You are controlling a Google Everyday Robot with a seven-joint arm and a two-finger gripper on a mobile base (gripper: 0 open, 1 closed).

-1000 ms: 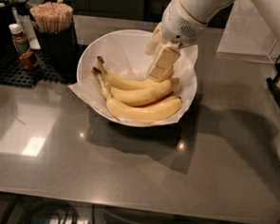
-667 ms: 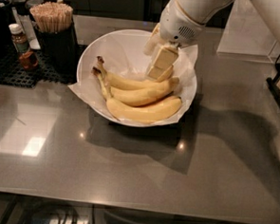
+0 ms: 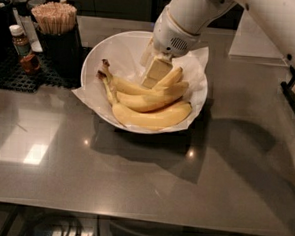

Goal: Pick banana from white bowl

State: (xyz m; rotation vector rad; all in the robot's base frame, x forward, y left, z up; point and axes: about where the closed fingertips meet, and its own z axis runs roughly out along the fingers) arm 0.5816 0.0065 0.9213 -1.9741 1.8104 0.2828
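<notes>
1. A white bowl point(image 3: 92, 61) sits on a grey counter point(image 3: 133, 184), towards the back and a little left of centre.
2. Crinkled white paper point(image 3: 197, 63) lines the bowl and sticks out past the rim on the right and at the front left.
3. Three bananas point(image 3: 152, 119) lie in the bowl, side by side, with their stems together on the left and their tips on the right.
4. The robot's white arm point(image 3: 194, 12) comes down from the top right, over the back of the bowl.
5. The gripper point(image 3: 152, 77) is down inside the bowl, at the rear banana point(image 3: 173, 77), about at its middle and touching it or very nearly so.
6. Whether the gripper is open or closed, and whether it has hold of the banana, cannot be told from this angle.
7. All three bananas rest on the paper; none is lifted.
8. Left of the bowl and just beside it stands a dark cup of wooden sticks point(image 3: 56, 19), upright.
9. Further left a small brown bottle point(image 3: 22, 47) with a white cap stands on a black mat point(image 3: 15, 77).
10. A white sheet point(image 3: 257, 41) stands at the back right, well apart from the bowl.
</notes>
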